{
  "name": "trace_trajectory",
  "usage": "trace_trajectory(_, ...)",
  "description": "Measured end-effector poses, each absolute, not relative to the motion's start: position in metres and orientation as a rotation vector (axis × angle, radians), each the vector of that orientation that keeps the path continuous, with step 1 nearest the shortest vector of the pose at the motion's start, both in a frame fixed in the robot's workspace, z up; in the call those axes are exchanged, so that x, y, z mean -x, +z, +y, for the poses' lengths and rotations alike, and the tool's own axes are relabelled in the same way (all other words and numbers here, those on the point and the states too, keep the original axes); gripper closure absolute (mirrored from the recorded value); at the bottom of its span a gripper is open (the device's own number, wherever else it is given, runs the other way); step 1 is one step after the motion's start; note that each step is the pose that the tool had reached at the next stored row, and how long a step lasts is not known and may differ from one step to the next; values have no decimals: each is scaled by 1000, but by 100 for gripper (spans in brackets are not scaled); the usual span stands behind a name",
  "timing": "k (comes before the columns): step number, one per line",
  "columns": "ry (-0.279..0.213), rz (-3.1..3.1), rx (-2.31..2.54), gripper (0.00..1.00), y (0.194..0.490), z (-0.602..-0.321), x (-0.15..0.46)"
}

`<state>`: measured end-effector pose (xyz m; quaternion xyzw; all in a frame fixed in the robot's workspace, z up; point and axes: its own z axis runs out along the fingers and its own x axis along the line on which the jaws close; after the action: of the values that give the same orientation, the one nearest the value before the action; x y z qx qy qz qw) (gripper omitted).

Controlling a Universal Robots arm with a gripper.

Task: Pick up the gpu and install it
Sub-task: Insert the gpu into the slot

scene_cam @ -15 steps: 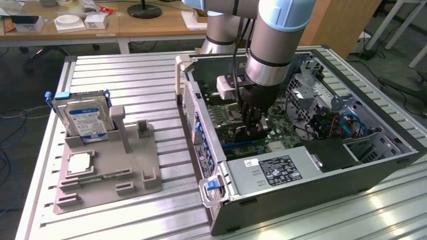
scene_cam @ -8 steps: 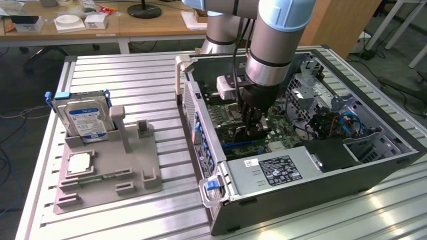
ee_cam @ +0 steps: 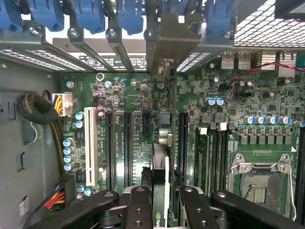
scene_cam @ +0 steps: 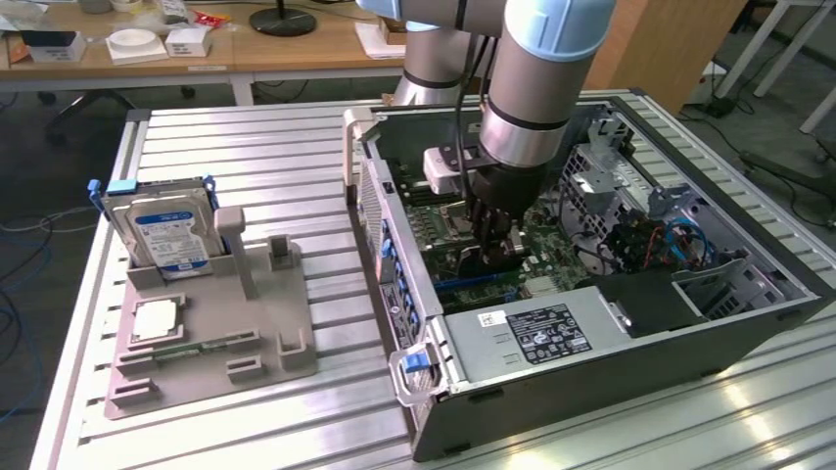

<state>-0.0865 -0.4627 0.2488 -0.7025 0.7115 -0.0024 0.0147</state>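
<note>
Clamped narrow at lower middle of wrist frame, my hand (ee_cam: 162, 210) holds the gpu (ee_cam: 160, 183) edge-on over the motherboard (ee_cam: 128, 95) slots. Step: insertion; seated or not, I can't tell from here. Needs card edge square to slot, bracket at rear opening. Containers: case (scene_cam: 627, 362) holds the motherboard; grey fixture (scene_cam: 281, 343), at the exterior view's left, holds the hard drive (scene_cam: 163, 230).

Straight down the gripper (ee_cam: 162, 212): its two black fingers (ee_cam: 138, 210) pinch the gpu (ee_cam: 160, 167), seen edge-on as a thin dark card standing over the green motherboard (ee_cam: 228, 95). The card lies between two long black slots (ee_cam: 127, 143), and its metal end bracket (ee_cam: 167, 40) sits up against the row of blue clips (ee_cam: 90, 14). A white slot (ee_cam: 89, 143) flanks one side, the open CPU socket (ee_cam: 262, 183) the other.
</note>
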Motion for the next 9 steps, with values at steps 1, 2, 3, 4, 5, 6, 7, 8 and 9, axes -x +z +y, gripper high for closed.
trace_trajectory(1,-8,2215,2187,73,249,-463,87)
trace_trajectory(2,-8,2215,2187,73,249,-463,86)
trace_trajectory(3,-7,2214,2186,73,248,-463,86)
trace_trajectory(4,-6,2214,2186,73,248,-462,86)
trace_trajectory(5,-6,2214,2186,73,247,-462,86)
trace_trajectory(6,-6,2214,2186,73,247,-462,86)
trace_trajectory(7,-6,2214,2186,73,247,-462,86)
trace_trajectory(8,-6,2214,2186,73,247,-462,86)
trace_trajectory(9,-6,2214,2186,73,247,-462,86)
